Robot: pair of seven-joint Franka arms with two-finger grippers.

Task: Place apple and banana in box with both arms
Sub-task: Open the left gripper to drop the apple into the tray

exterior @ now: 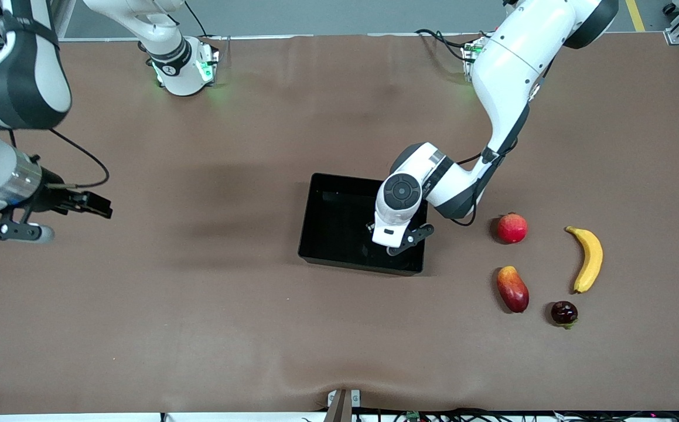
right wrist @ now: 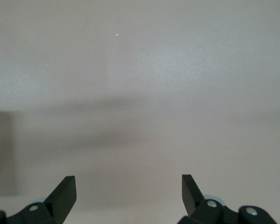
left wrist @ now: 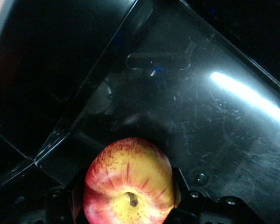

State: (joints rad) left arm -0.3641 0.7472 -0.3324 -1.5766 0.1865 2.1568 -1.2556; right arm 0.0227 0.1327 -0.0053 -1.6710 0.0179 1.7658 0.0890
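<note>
My left gripper (exterior: 387,242) is down inside the black box (exterior: 333,231), at the end toward the left arm's base. In the left wrist view it (left wrist: 129,196) is shut on the red-and-yellow apple (left wrist: 128,179), just above the box's glossy floor (left wrist: 214,130) near a corner. In the front view the hand hides the apple. The yellow banana (exterior: 587,258) lies on the table toward the left arm's end, apart from the box. My right gripper (exterior: 90,204) is moving open and empty over the brown table at the right arm's end; it also shows in the right wrist view (right wrist: 129,186).
Between the box and the banana lie a pinkish-red round fruit (exterior: 512,228) and a red-orange mango (exterior: 512,288). A small dark red fruit (exterior: 564,313) lies nearer to the front camera than the banana. The brown table cloth (exterior: 198,293) spreads around.
</note>
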